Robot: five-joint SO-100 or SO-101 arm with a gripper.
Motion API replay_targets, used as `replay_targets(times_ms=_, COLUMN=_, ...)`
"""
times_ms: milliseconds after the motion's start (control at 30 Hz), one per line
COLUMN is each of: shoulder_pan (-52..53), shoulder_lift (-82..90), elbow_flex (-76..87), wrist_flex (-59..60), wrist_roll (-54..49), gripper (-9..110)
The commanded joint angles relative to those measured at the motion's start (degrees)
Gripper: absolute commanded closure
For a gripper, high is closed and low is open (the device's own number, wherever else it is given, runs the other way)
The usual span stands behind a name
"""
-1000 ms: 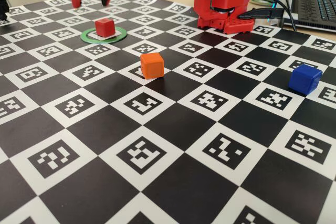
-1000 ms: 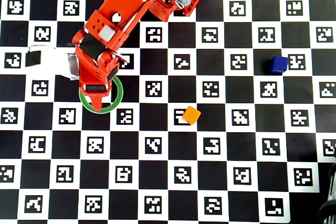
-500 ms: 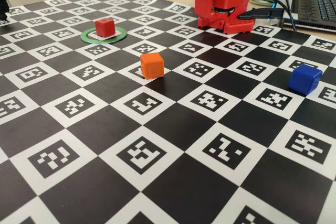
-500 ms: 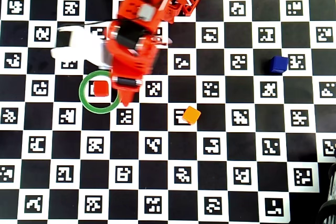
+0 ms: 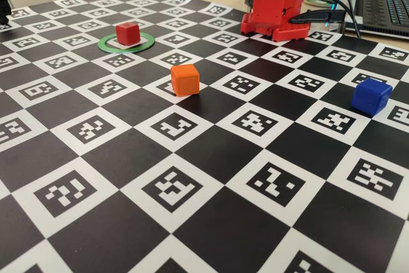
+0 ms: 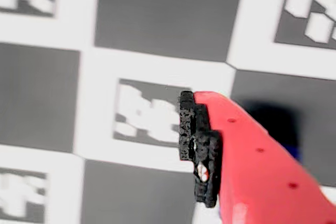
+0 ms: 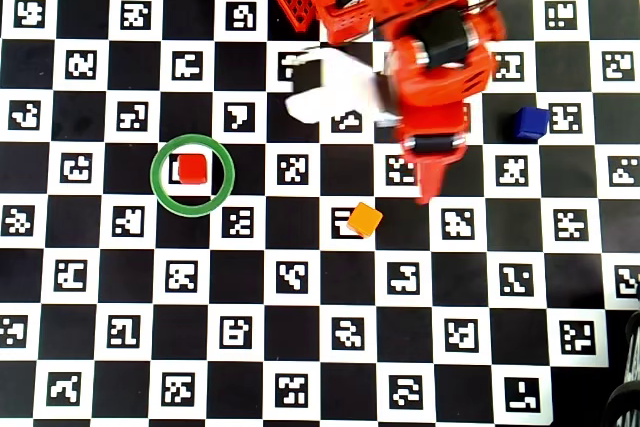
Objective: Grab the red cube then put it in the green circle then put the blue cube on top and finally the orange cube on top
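Red cube (image 7: pixel 192 169) already sits inside the green circle (image 7: pixel 160 190), flat on the white marker square, a bit toward the ring's upper left in the overhead view. So the blue cube (image 7: pixel 529 122) looks like the next pick. It's alone on the counter (image 7: pixel 300 347) at the right of the overhead view, well apart from the ring, nothing touching it. Orange cube (image 7: pixel 364 219) lies between the two, turned diagonal to the checker grid, just beside the gripper (image 7: pixel 431 182) tip in the overhead view.

Gripper: looks pressed together and empty. The wrist view shows the black toothed pad (image 6: pixel 195 148) lying against the red finger with no real gap, and the overhead view shows one tapered point over the counter. Blurry, so low confidence.

Handling, my guess: the cubes look like small, solid, matte plastic, so light, stiff and not fragile. The matte faces should grip fine, but the rounded edges mean a corner pinch could squirt out. I'd take the blue cube on two opposite flat faces, mid-height, with the jaws square to it. Being light, it'll skid if one finger lands first. Stacking on the red cube needs a level, centred release, as the footprint is small.

Writing: no brand or readable text anywhere. The counter only carries black-and-white coded marker squares (image 5: pixel 171 188). The laptop (image 5: pixel 383 4) at the far edge shows no legible label.
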Motion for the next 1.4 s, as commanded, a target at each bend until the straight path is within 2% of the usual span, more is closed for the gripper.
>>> replay_targets(times_ms=0, shoulder_pan=-7.3, shoulder_lift=-0.6, elbow_flex=-5.0, wrist_flex=-0.4, wrist_roll=8.3, gripper=66)
replay_targets(times_ms=200, shoulder_pan=-16.8, shoulder_lift=-4.4, elbow_flex=-8.7, wrist_flex=-0.5, wrist_roll=16.8, gripper=66)
replay_targets(times_ms=367, shoulder_pan=-20.0, shoulder_lift=-8.0, elbow_flex=-11.6, wrist_flex=-2.5, wrist_roll=22.2, gripper=67)
replay_targets(times_ms=633, shoulder_pan=-25.2, shoulder_lift=-13.8, elbow_flex=-12.5, wrist_flex=-6.1, wrist_roll=27.6, gripper=57)
replay_targets(times_ms=1000, shoulder_pan=-28.6, shoulder_lift=-17.4, elbow_flex=-7.2, wrist_flex=-13.2, wrist_roll=34.9, gripper=54)
replay_targets(times_ms=1367, shoulder_pan=-28.9, shoulder_lift=-22.2, elbow_flex=2.5, wrist_flex=-23.6, wrist_roll=36.5, gripper=51)
